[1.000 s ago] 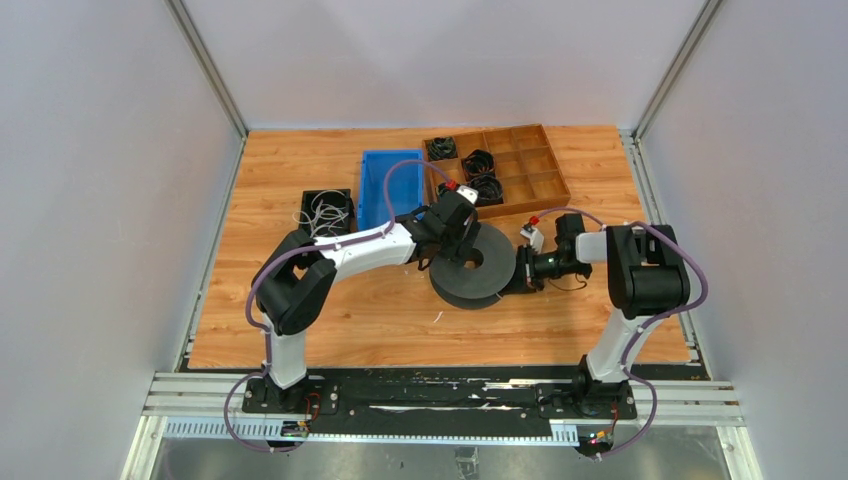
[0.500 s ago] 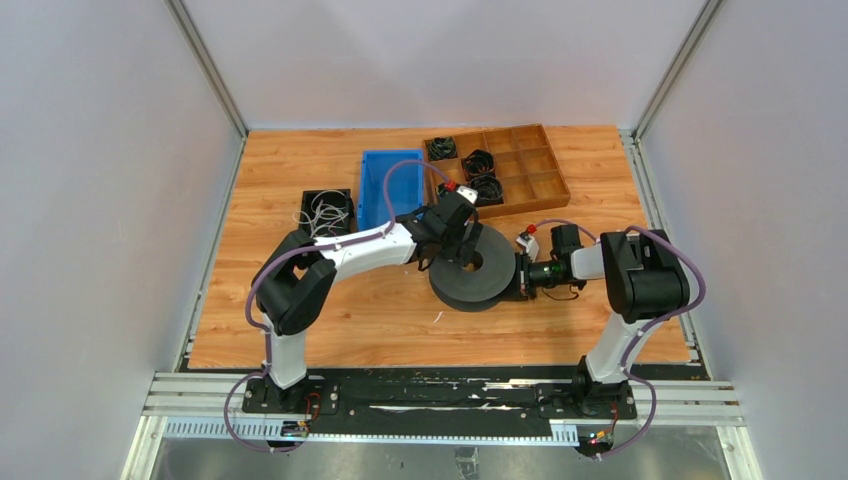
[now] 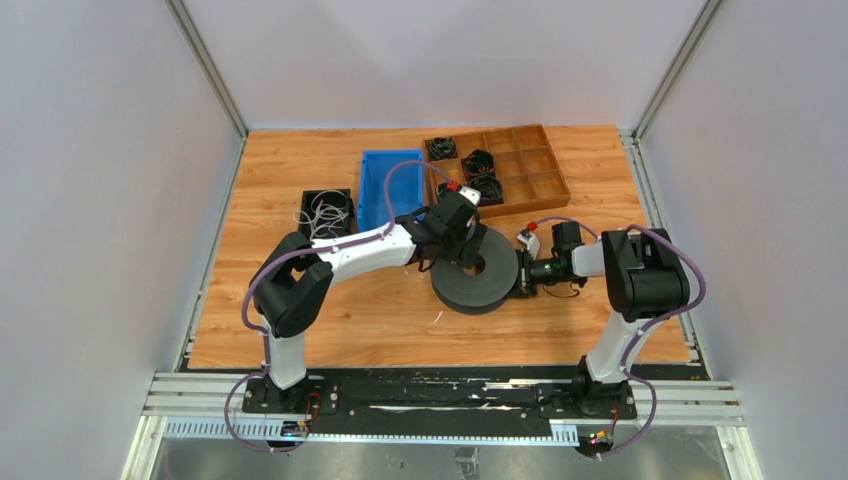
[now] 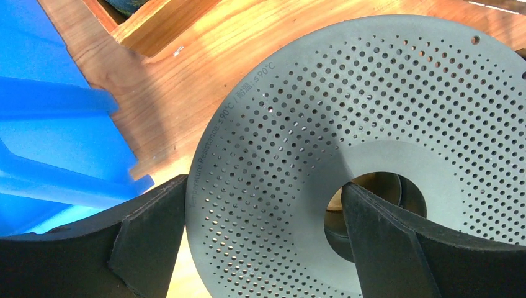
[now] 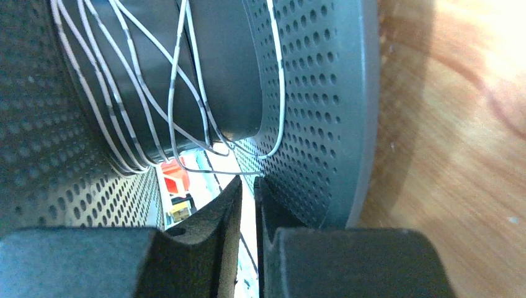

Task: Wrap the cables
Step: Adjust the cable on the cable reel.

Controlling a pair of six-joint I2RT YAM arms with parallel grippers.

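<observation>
Thin whitish cables (image 5: 171, 99) loop loosely around the grey spool (image 5: 322, 93).

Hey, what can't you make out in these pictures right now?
- Top view: the cables wound on the spool, too thin and under its upper flange.
- Right wrist view: whether the right gripper pinches a strand; it vanishes behind the fingertips.
- Left wrist view: the spool's rim, cut off by the frame's edge.

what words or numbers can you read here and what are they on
"Temperature Resistance: ≤90°C": raised lettering curving along the perforated grey spool flange, left wrist view.
"耐温: ≤90°C": right after it on the same curve.
Nothing else is readable; the top and right wrist views show no legible text.
</observation>
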